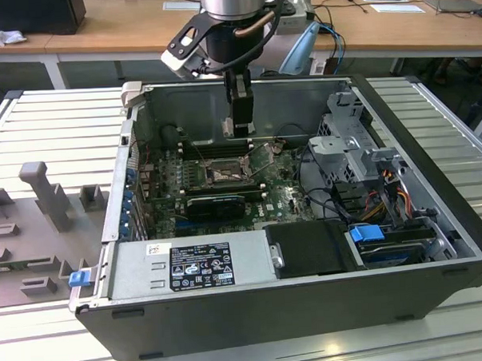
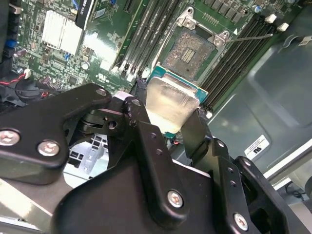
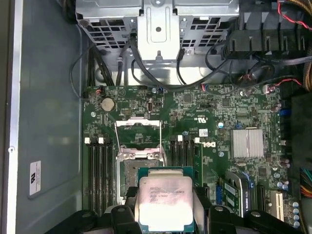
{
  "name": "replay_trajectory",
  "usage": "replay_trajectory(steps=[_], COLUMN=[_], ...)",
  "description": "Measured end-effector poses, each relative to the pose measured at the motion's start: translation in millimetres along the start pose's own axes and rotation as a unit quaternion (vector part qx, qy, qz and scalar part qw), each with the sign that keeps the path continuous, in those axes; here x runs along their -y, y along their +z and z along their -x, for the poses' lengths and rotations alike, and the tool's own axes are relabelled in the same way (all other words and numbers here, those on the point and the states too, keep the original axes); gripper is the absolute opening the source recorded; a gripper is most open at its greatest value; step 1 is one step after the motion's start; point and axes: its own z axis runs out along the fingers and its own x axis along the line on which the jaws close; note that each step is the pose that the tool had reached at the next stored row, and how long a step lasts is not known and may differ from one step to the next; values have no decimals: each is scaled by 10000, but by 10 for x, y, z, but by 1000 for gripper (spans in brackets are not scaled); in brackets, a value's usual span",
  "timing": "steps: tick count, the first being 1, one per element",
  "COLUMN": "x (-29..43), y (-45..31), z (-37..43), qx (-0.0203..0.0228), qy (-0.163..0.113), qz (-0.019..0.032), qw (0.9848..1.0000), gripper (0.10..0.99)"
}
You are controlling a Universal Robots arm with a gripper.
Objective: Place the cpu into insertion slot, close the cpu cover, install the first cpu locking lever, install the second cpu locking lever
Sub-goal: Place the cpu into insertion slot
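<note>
Black gripper (image 2: 169, 117) fingers (image 2: 146, 134) clamp the cpu (image 2: 171, 100) by two opposite edges. Jaws are wide open, set to the chip's width. The chip's dull silver top faces both wrist cameras, with a green rim showing round it.

Cpu is held in the air above the board (image 3: 219, 122), not seated. In the first wrist view it overlaps one side of the slot (image 3: 130, 168). In the second wrist view the slot's tan-grey pin field lies bare beyond the chip's far edge.

Cover (image 3: 139, 123) is swung open. Its silver frame with the cut-out middle lies just past the slot, on the side toward the drive cage (image 3: 158, 24). A thin wire lever (image 2: 253, 36) sticks out from one slot corner over the memory slots (image 2: 239, 53). I cannot tell whether it is latched.

Long dark memory slots flank the slot on two sides. A ribbed silver heatsink (image 3: 247, 144) sits on the board, well apart from the slot.

In the exterior view the gripper (image 1: 239, 126) hangs straight down inside the open case (image 1: 311, 313), over the board's far part and near the slot (image 1: 225, 173). The chip is too small to make out there. A grey power supply (image 1: 189, 267) fills the case's near edge. The case lies on a slatted metal table (image 1: 54, 117).
</note>
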Motion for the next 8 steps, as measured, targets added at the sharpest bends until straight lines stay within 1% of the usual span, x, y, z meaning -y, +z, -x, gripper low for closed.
replay_trajectory(steps=[8], x=[2], y=[23], z=[0], qx=[8], qy=[107], qz=[0], qw=[9999], gripper=[525])
